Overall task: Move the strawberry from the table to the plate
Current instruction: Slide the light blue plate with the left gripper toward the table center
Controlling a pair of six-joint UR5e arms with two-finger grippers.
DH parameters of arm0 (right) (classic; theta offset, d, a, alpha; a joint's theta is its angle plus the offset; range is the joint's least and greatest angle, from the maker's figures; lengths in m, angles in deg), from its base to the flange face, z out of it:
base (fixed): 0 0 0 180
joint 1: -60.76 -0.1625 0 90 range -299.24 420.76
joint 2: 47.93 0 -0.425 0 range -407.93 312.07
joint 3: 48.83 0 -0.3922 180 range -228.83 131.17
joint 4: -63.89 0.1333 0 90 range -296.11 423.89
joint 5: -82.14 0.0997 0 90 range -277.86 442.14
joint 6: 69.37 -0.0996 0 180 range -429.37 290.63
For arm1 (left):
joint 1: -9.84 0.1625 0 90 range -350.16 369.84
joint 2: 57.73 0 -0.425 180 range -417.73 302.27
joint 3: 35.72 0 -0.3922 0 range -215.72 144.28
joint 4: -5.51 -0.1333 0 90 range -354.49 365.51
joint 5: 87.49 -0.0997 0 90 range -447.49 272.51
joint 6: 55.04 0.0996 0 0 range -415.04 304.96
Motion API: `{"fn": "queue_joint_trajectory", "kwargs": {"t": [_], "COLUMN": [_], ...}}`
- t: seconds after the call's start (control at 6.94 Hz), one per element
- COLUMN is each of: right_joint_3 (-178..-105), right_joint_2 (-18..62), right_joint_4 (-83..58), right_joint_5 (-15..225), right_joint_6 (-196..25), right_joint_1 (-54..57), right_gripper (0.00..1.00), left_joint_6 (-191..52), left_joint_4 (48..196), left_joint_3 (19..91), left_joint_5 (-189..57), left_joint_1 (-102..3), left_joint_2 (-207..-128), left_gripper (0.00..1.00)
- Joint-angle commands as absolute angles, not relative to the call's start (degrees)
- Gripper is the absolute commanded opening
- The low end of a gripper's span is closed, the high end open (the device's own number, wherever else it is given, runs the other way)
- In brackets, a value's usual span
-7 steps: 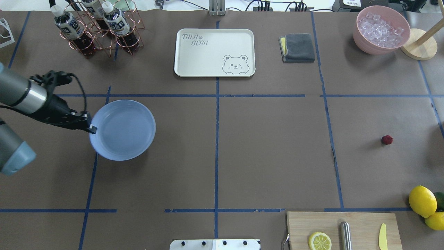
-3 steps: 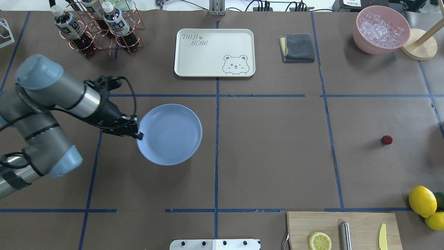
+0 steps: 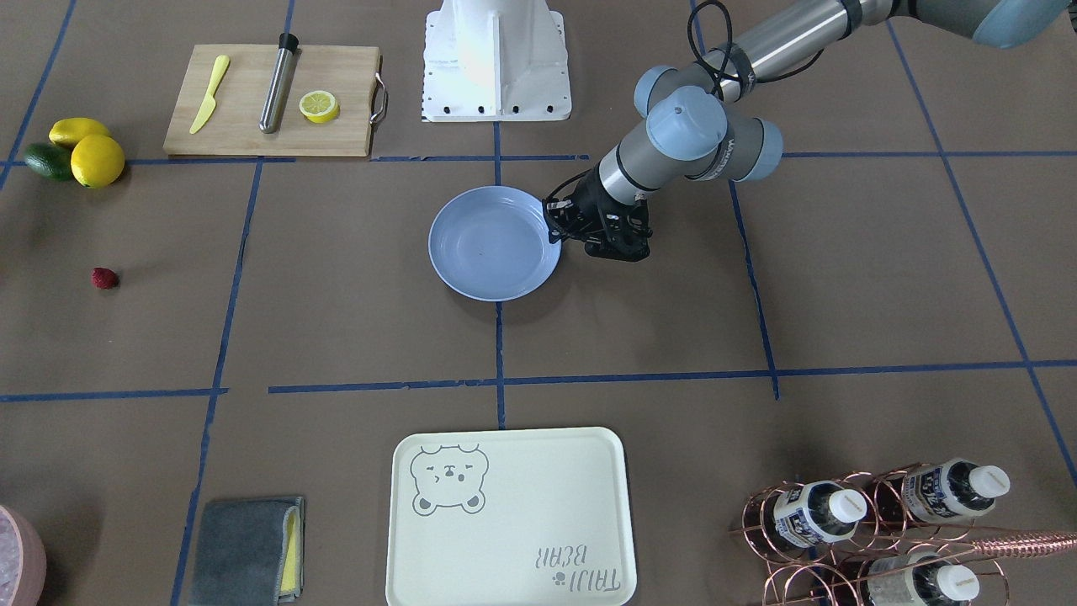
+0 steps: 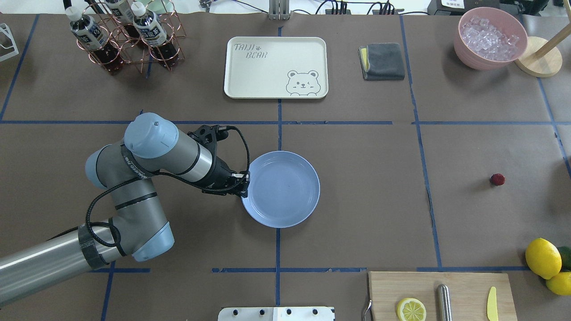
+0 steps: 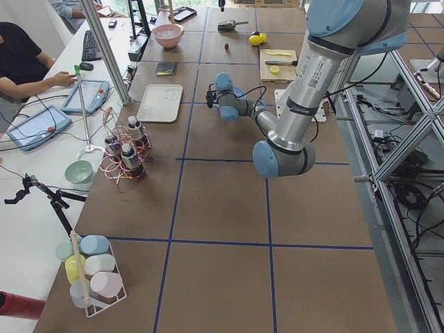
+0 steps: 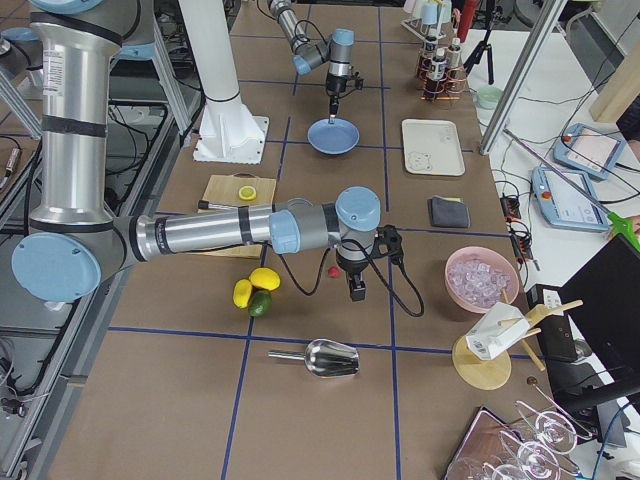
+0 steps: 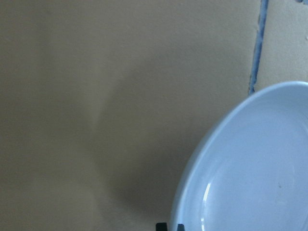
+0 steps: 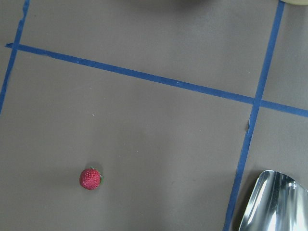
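The strawberry (image 4: 497, 179) (image 3: 104, 278) is a tiny dark-red berry lying alone on the brown table (image 4: 366, 209), far to the right. It also shows low left in the right wrist view (image 8: 90, 178). The light blue plate (image 4: 285, 191) (image 3: 494, 244) (image 7: 250, 168) sits at the table's centre line and holds nothing. My left gripper (image 4: 243, 183) (image 3: 562, 227) is shut on its left rim. My right gripper (image 6: 357, 291) hangs near the strawberry (image 6: 332, 270), seen only in the right side view; I cannot tell whether it is open or shut.
A cream bear tray (image 4: 267, 76), a bottle rack (image 4: 127, 38), a grey cloth (image 4: 382, 61) and a pink bowl of ice (image 4: 490, 38) line the far side. Lemons (image 4: 543, 258) and a cutting board (image 4: 464, 285) sit near right. A metal scoop (image 8: 274, 202) lies close by.
My left arm has carried the plate rightward, from the table's left part to the centre line. The strawberry has stayed where it was.
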State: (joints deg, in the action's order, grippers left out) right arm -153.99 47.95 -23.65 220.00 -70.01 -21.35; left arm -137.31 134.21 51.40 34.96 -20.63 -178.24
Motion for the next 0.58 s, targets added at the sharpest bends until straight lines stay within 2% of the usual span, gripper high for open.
{"fn": "queue_joint_trajectory", "kwargs": {"t": [0.0,0.29,0.43], "right_joint_3": [-154.12,-154.21,-154.21], "right_joint_2": [47.96,47.96,47.96], "right_joint_4": [-23.65,-23.65,-23.65], "right_joint_5": [220.04,220.04,220.04], "right_joint_6": [-70.07,-70.07,-70.07], "right_joint_1": [-21.33,-21.33,-21.07], "right_gripper": [0.99,0.99,0.99], "left_joint_6": [-137.31,-137.31,-137.31], "left_joint_4": [134.0,134.09,134.09], "left_joint_3": [50.94,50.86,50.86], "left_joint_5": [34.77,34.86,34.77], "left_joint_1": [-20.57,-20.49,-20.49], "left_joint_2": [-178.23,-178.32,-178.23], "left_gripper": [0.0,0.0,0.21]}}
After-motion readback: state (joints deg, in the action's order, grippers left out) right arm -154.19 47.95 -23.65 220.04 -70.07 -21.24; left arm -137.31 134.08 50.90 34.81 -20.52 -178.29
